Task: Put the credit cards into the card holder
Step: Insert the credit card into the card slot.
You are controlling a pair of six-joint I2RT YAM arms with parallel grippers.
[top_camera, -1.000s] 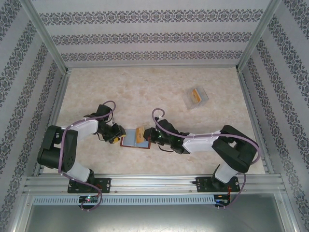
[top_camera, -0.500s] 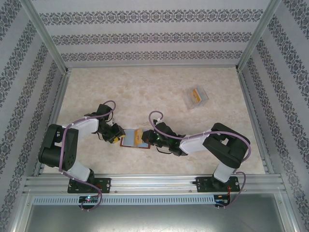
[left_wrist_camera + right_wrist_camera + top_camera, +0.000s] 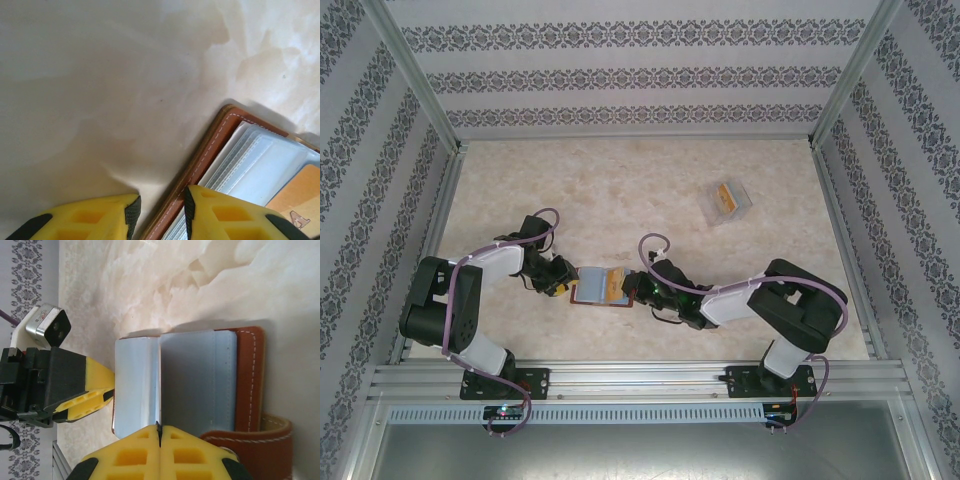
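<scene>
My card holder [image 3: 588, 290] lies open on the table [image 3: 620, 190], a little below the middle of the top view. I have one gripper on each side of it.

My left gripper [image 3: 161, 210] is at the left side of the card holder. Its yellow fingers [image 3: 90, 220] are partway apart at the bottom of the left wrist view. The brown stitched edge of the card holder runs up between them. I cannot tell if they squeeze that edge or just sit around it.

An orange card [image 3: 300, 192] lies in the open card holder, in the lower right corner of that view, next to the see-through pockets [image 3: 255, 165].

My right gripper [image 3: 158, 432] is at the right side of the card holder. Its fingers are pressed tight together, and the edge of a raised leaf runs in between them. Their tips are right at the fold of the blue-grey inside. A brown strap [image 3: 250, 440] curls at the lower right of the right wrist view.

A clear box [image 3: 735, 208] sits in the upper right part of the table, well apart from the card holder. The other card [image 3: 723, 194], orange too, shows in it.
</scene>
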